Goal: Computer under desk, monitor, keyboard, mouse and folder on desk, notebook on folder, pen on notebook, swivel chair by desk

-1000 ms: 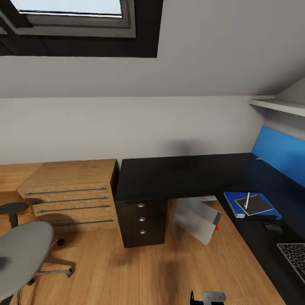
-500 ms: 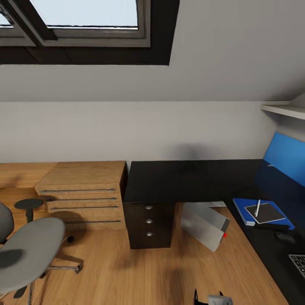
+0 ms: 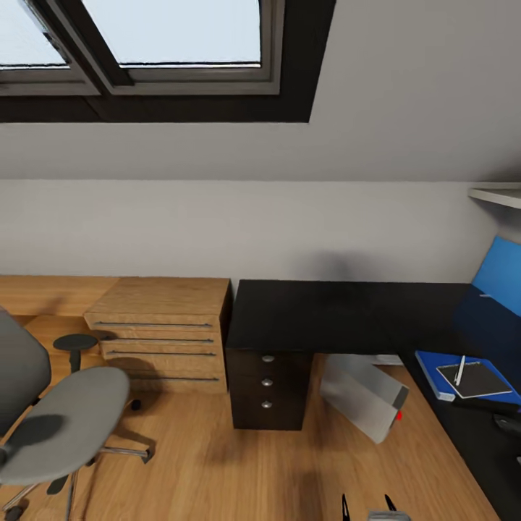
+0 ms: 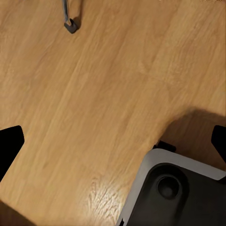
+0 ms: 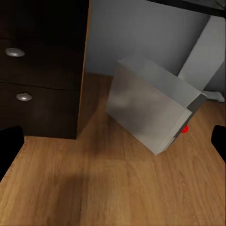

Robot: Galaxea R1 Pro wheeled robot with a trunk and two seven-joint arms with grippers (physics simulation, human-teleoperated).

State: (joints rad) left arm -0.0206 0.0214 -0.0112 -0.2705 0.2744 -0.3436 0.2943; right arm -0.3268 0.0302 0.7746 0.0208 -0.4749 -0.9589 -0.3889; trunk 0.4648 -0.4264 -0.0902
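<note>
Swung leftward, bringing more of the swivel chair [image 3: 61,416] into sight beside the dresser [image 3: 163,333], well apart from the desk [image 3: 347,315]; both pincers [image 4: 113,141] [image 5: 113,141] spread apart, empty; best gripped low by its back before rolling deskward.

In your head view the desk [image 3: 347,315] spans centre to right, with the computer [image 3: 362,396] tilted on the floor beneath it, right of the drawers [image 3: 267,391]. At right, the notebook [image 3: 483,379] lies on the folder [image 3: 438,370], the pen [image 3: 460,370] on top. The dresser [image 3: 161,333] stands left of the desk; the swivel chair [image 3: 58,423] sits lower left.
</note>
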